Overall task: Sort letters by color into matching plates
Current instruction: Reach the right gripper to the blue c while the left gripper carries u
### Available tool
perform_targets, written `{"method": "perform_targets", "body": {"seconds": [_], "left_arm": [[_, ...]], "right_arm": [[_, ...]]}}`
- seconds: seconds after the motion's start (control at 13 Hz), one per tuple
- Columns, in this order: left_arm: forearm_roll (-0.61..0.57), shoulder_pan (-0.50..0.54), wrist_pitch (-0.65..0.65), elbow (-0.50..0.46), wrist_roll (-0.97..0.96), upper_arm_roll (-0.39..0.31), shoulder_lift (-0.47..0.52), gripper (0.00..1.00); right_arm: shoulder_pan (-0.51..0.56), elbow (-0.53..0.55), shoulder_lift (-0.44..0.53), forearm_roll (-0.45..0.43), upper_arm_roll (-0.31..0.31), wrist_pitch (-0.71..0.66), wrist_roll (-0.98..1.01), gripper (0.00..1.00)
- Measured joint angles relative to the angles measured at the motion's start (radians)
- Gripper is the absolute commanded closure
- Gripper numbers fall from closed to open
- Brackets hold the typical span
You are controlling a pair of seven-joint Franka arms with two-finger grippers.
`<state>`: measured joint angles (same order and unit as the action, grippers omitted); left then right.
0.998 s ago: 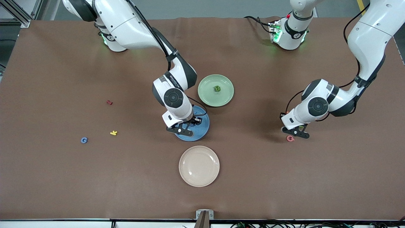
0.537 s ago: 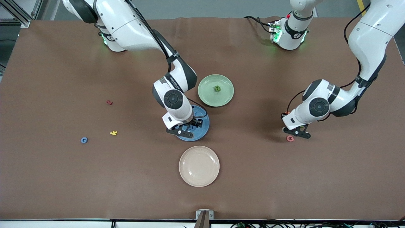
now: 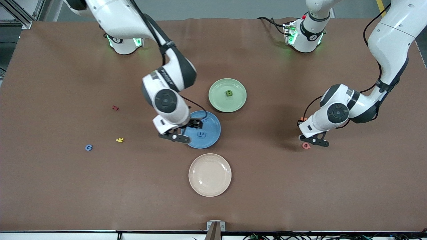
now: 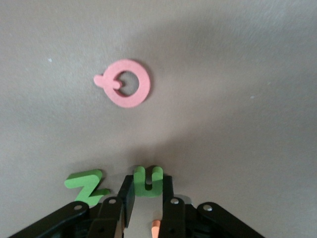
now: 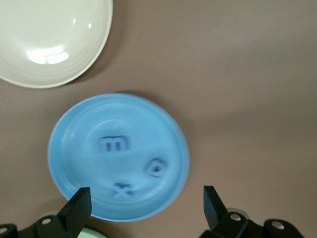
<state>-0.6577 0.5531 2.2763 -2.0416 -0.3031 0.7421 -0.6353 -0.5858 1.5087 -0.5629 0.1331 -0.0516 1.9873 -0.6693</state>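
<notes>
Left gripper [image 4: 143, 218] pinches a green letter U [image 4: 147, 180] at table level beside the pink letter [image 3: 306, 145]; right gripper [image 5: 146, 208] hangs wide open, empty, over the blue plate [image 3: 211, 121].

the table [image 3: 66, 186] is brown. one plate [image 3: 210, 128] is blue with three blue letters [image 5: 115, 144] on it. one plate [image 3: 237, 100] is light green with a green letter [image 3: 229, 93]. one plate [image 3: 209, 174] is cream. a pink letter [image 4: 124, 83] and two green letters [image 4: 147, 181] lie on the brown.
</notes>
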Motion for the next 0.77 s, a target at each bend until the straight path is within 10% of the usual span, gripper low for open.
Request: {"method": "perform_targets", "body": {"seconds": [0.77], "left_arm": [[0.022,-0.062,-0.009,-0.004,-0.365,0.239,0.027,0.99]], "right_arm": [[0.543,0.177,0.137,-0.129,-0.009,-0.012,0.843,0.00]]}}
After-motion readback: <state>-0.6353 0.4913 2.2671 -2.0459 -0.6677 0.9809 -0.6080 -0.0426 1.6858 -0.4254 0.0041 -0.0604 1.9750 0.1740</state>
